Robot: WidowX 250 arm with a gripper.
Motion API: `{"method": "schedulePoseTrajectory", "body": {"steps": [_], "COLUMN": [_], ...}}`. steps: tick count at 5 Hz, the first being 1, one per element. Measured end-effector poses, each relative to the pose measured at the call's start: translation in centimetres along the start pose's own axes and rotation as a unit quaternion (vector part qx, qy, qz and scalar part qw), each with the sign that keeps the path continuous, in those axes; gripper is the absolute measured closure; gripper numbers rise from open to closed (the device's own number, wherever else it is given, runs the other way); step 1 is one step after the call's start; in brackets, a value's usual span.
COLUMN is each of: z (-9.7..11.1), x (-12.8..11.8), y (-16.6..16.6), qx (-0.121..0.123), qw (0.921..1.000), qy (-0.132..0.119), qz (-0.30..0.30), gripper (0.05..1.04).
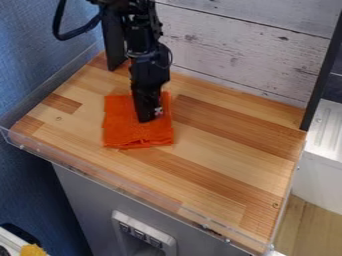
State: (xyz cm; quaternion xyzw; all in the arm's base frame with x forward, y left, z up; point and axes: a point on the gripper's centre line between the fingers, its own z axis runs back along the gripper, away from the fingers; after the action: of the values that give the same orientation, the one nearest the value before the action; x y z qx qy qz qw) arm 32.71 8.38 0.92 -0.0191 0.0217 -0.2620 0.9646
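The black gripper (148,116) hangs down over the left part of the wooden work surface, its lower end over the middle of an orange cloth (137,134). The cloth lies roughly square on the wood, with slightly uneven edges and a fold along its lower edge. Part of the cloth's upper middle is hidden behind the gripper. Whether the gripper touches the cloth or is just above it, I cannot tell.
The wooden surface (220,150) has a clear raised rim (120,186) along its front. White wooden boards (234,50) stand behind it, with a black post (322,75) at the right back corner. A blue wall (33,65) rises on the left.
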Motion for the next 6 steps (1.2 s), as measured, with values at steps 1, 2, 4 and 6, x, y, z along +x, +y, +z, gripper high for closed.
{"method": "schedulePoseTrajectory", "body": {"steps": [1, 2, 4, 6], "z": [0.0, 0.2, 3.8, 7.9], "x": [0.0, -0.5, -0.6, 0.1], "y": [0.6, 0.5, -1.1, -3.7], "qx": [0.010, 0.017, 0.035, 0.043], "qw": [0.9971, 0.9902, 0.9739, 0.9623], "qy": [0.009, 0.021, 0.014, -0.026], "qz": [0.075, 0.137, 0.224, 0.267], "gripper": [1.000, 0.847, 0.290, 0.084]}}
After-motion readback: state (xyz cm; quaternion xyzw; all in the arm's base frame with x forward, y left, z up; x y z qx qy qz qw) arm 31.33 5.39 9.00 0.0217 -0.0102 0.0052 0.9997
